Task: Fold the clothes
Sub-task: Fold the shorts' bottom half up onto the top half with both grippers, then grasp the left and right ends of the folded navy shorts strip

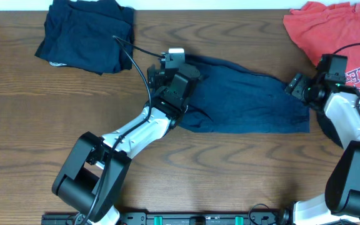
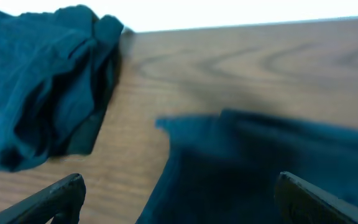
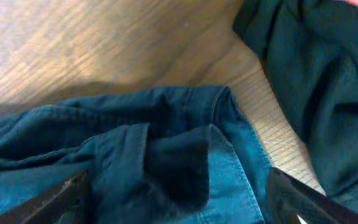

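Note:
A dark blue garment [image 1: 242,100] lies flat across the middle of the wooden table. My left gripper [image 1: 162,74] hovers over its left end with jaws open; in the left wrist view the garment's edge [image 2: 253,162] lies between the spread fingers [image 2: 179,199]. My right gripper [image 1: 294,86] is at the garment's right end, open, with a folded hem and collar [image 3: 179,155] between its fingers [image 3: 179,199]. I cannot see cloth pinched in either.
A dark navy crumpled garment [image 1: 86,34] lies at the back left, also in the left wrist view [image 2: 36,87]. A red shirt with print [image 1: 336,31] lies at the back right, under the right arm. A dark green cloth [image 3: 316,81] lies beside the right gripper.

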Available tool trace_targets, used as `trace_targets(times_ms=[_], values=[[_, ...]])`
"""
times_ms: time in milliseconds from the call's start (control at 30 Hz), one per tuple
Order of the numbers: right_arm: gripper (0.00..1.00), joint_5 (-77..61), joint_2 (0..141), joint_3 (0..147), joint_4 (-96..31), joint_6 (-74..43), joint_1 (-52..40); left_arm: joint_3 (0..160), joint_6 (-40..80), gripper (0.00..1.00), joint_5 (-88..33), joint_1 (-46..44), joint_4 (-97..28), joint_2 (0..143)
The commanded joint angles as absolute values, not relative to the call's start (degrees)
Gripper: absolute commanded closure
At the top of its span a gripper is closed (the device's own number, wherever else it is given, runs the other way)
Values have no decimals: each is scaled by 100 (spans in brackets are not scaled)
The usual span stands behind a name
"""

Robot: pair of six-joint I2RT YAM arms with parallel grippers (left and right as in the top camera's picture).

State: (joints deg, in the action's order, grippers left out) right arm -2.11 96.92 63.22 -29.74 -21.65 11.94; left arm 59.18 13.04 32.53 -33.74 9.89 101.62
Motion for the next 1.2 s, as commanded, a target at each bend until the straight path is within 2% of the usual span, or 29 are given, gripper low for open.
trace_targets(times_ms=[0,167,433,633,733,1067,1167], values=[[12,-648,9417,6816,-3415,-1614,1319,5999,1184,2,3212,-3343,642,9633],[5,-753,9288,7452,-4491,-945,1299,5999,1105,2,1780,-3162,-381,9078],[6,-998,9301,7559,-4453,-899,1170,5999,1092,2,388,-2644,-1059,9000],[6,-1048,9303,7537,-5061,-934,1184,5999,843,2,64,-2410,-1286,9004],[1,-875,9323,7452,-5251,-934,1240,5999,698,2,-16,-2335,-1341,9067],[1,-836,9931,7194,-5070,-655,1317,6001,316,2,-622,-2126,-1446,9260],[6,-838,10197,7194,-4877,-659,1323,6016,292,2,-934,-2084,-1238,9299]])
